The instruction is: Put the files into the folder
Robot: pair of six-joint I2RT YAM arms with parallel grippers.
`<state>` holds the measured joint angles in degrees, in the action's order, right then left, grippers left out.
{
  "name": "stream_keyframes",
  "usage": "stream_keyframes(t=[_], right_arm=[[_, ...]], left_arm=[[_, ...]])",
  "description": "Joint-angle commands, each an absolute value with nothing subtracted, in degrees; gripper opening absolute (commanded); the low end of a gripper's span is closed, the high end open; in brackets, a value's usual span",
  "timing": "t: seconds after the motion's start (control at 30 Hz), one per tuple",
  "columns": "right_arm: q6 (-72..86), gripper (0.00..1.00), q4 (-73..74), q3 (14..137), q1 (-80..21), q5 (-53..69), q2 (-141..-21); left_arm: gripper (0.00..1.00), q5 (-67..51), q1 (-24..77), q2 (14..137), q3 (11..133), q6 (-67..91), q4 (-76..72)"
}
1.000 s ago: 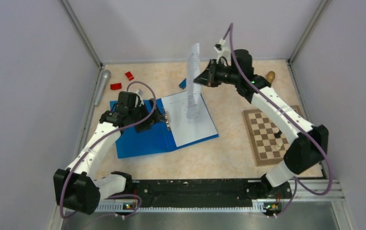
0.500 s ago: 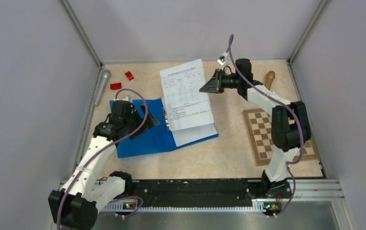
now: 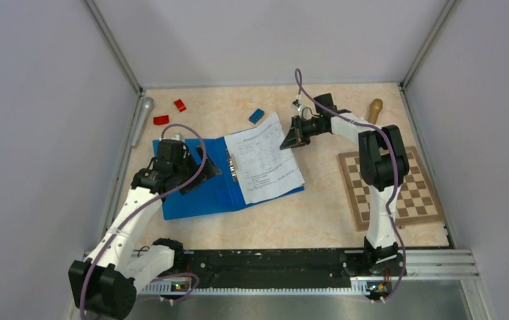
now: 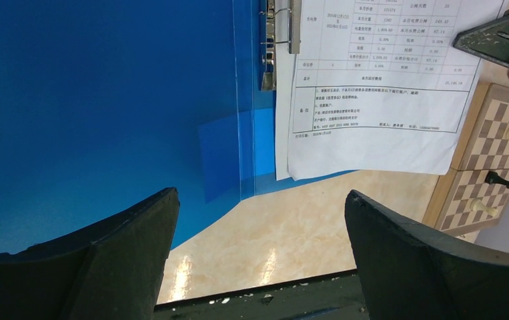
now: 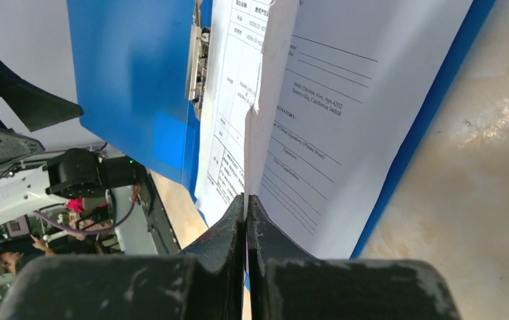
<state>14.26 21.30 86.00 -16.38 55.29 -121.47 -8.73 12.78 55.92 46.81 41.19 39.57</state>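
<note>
The right claw (image 5: 246, 200) is pinching white printed paper sheets (image 3: 265, 163) inside the open bright-blue plastic folder (image 3: 195, 197). The left claw (image 4: 259, 200) is hovering wide apart above that folder.

The beige marbled tabletop (image 3: 318, 213) carries the open folder (image 3: 198, 193) (blue, near centre), two red blocks (image 3: 161, 120), a small blue block (image 3: 257, 115), a chessboard (image 3: 411, 193) and a silver cylinder (image 3: 142, 120).

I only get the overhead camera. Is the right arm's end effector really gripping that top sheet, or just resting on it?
Observer: Gripping. The right wrist camera shows the right end effector shut on the top sheet at its edge.
Operator: And underneath it?
Observer: A second sheet, printed in English with signature lines.
Operator: The left arm?
Observer: Its wrist camera shows the left end effector open and empty over the folder.
</note>
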Motion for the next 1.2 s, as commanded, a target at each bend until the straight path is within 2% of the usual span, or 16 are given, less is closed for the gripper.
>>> stream_keyframes(t=[0.0,0.3,1.17], right_arm=[[9.85,0.00,22.49,89.79,-16.63,55.83,-121.25],[10.06,0.00,21.80,91.83,-17.31,59.84,-124.30],[14.60,0.00,15.31,91.16,-19.32,58.10,-126.17]], left_arm=[[0.99,-9.84,12.48,56.86,46.23,40.47,37.26],[0.99,-10.25,12.48,58.19,46.05,40.35,36.18],[0.99,-9.12,12.48,58.95,48.16,39.20,39.35]])
